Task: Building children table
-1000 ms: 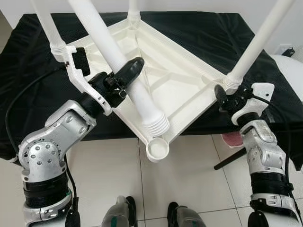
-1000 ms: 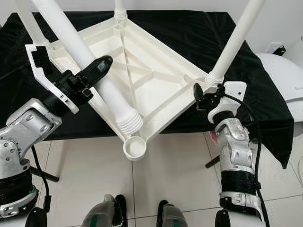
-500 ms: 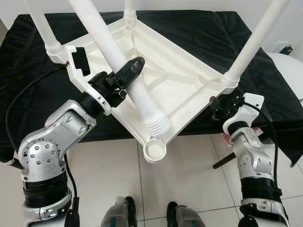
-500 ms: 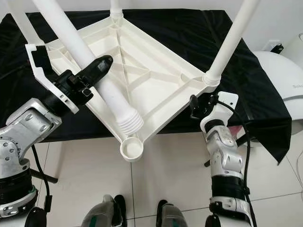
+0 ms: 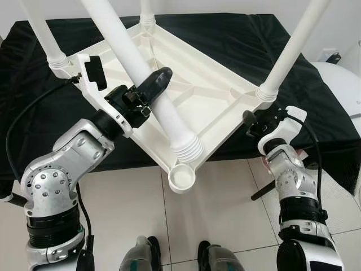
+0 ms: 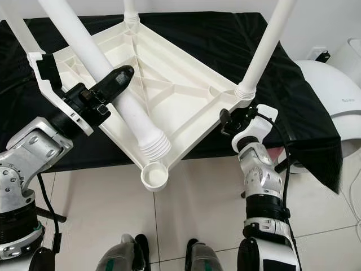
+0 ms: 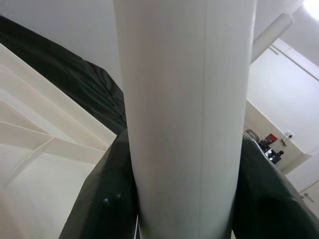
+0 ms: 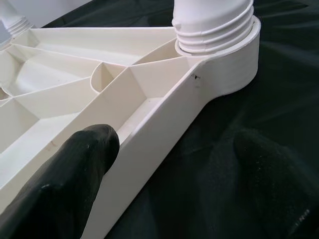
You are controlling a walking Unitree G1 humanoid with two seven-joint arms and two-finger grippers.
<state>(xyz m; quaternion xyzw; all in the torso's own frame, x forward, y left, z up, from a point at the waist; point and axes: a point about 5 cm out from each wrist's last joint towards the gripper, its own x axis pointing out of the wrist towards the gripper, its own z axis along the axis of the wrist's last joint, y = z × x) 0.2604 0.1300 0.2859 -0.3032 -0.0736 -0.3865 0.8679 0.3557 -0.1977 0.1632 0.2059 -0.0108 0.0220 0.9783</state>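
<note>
Tabletop: white plastic tabletop (image 5: 186, 96) lies upside down on a table under a black cloth (image 5: 293, 73), its near corner over the tiled floor (image 5: 225, 209).
Empty socket: round corner socket (image 5: 183, 179) holds nothing.
Filled sockets: three corner sockets each hold an upright leg (image 5: 287, 53).
Left claw: left claw (image 5: 148, 90) is clamped round the loose leg (image 5: 141, 68), whose ribbed end sits just above the empty socket.
Right claw: right claw (image 8: 164, 164) stands wide, one finger (image 8: 65, 194) at the rim's top edge, the other on the cloth.
Change: right claw sits closer in along the rim than a second ago.
</note>
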